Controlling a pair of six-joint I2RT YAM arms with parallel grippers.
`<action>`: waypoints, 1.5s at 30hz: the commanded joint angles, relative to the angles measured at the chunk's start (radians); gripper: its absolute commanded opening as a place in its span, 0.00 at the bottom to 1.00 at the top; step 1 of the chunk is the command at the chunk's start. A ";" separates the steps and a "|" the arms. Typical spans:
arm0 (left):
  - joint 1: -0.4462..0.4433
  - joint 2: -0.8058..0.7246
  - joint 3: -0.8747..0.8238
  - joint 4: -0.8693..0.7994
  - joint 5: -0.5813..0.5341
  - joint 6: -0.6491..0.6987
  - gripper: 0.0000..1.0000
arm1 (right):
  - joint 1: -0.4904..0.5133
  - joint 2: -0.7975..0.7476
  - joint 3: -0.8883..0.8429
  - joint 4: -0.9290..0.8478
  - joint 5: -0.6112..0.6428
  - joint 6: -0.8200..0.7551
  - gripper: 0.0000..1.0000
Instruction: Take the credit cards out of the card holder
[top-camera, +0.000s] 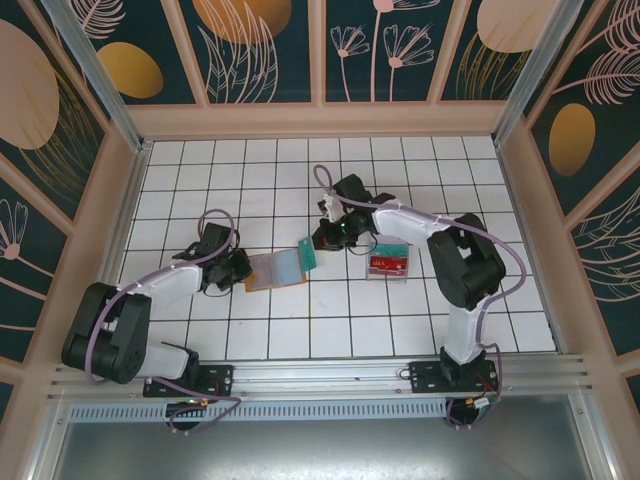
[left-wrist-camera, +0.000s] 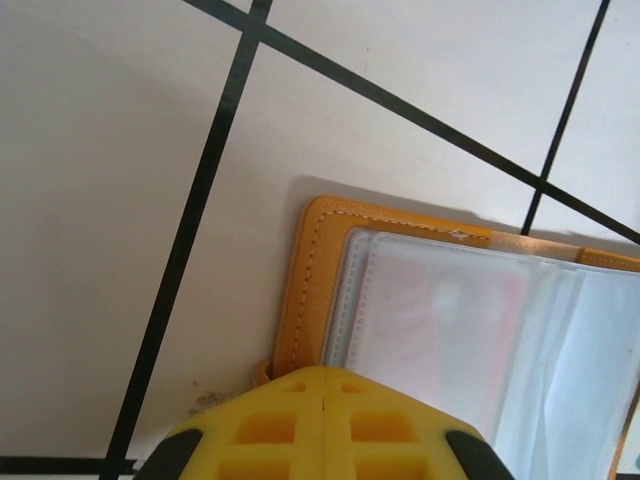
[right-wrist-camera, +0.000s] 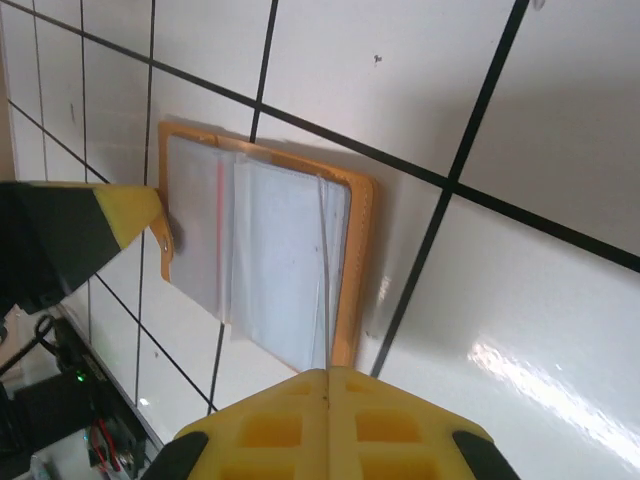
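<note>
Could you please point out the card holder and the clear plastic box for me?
card holder (top-camera: 272, 271), top view, its open inside panel.
clear plastic box (top-camera: 388, 263), top view, its middle.

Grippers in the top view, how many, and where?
2. The left gripper, shut, is at the card holder's left edge; the right gripper, shut, is by its right edge.

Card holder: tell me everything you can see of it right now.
The card holder lies open and flat on the white tiled table. Its cover looks like tan-orange leather with pale stitching along the rim. Inside are clear plastic pockets, one showing a reddish tint. The shut left pincer meets its left edge by a small snap tab. A teal card sits at its right end.
</note>
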 joint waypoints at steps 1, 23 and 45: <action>0.000 -0.043 0.051 -0.032 0.026 0.019 0.11 | -0.003 -0.065 0.067 -0.157 0.094 -0.115 0.00; 0.000 -0.119 0.124 0.063 0.083 0.098 0.85 | 0.101 -0.406 -0.069 -0.411 0.910 -0.806 0.00; 0.000 -0.147 0.063 0.075 0.077 0.090 0.87 | 0.123 -0.446 -0.285 -0.326 0.991 -1.035 0.00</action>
